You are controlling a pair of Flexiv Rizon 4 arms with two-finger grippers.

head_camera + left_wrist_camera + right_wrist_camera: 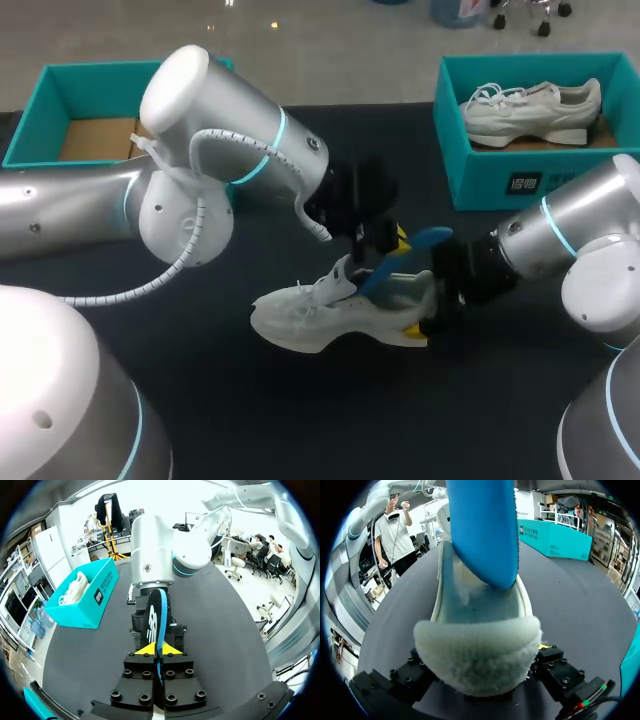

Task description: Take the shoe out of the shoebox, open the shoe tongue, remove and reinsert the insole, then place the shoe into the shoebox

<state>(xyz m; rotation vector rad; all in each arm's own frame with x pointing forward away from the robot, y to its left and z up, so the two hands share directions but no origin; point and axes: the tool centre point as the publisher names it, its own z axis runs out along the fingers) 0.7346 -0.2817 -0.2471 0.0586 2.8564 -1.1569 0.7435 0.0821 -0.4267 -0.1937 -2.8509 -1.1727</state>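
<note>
Two teal shoeboxes sit at the back of the tabletop. The left shoebox shows only its cardboard floor.

Next comes my left arm, reaching past the middle. The left claw is pressed together on the blue insole. In the left wrist view its yellow tips pinch the insole edge-on, and the sheet stands out ahead of the left claw.

The insole looks thin, light and bendy. A pinch on the flat faces near one end should hold it. I judge it will buckle if pushed lengthwise, so its lower end needs steering into the shoe's mouth.

Below it the white shoe is held above the tabletop between the arms, toe to the left and outside both boxes. The insole's lower end dips into the shoe's opening. The right wrist view looks straight over the fuzzy heel collar, with the insole hanging above the cavity.

The right claw clamps the heel from both sides. The upper looks soft and padded and the sole stiffer, so I judge the heel counter the firmest hold. The shoe seems light but bulky and could twist in a narrow grip.

Farthest right, the right shoebox holds a second shoe.
</note>
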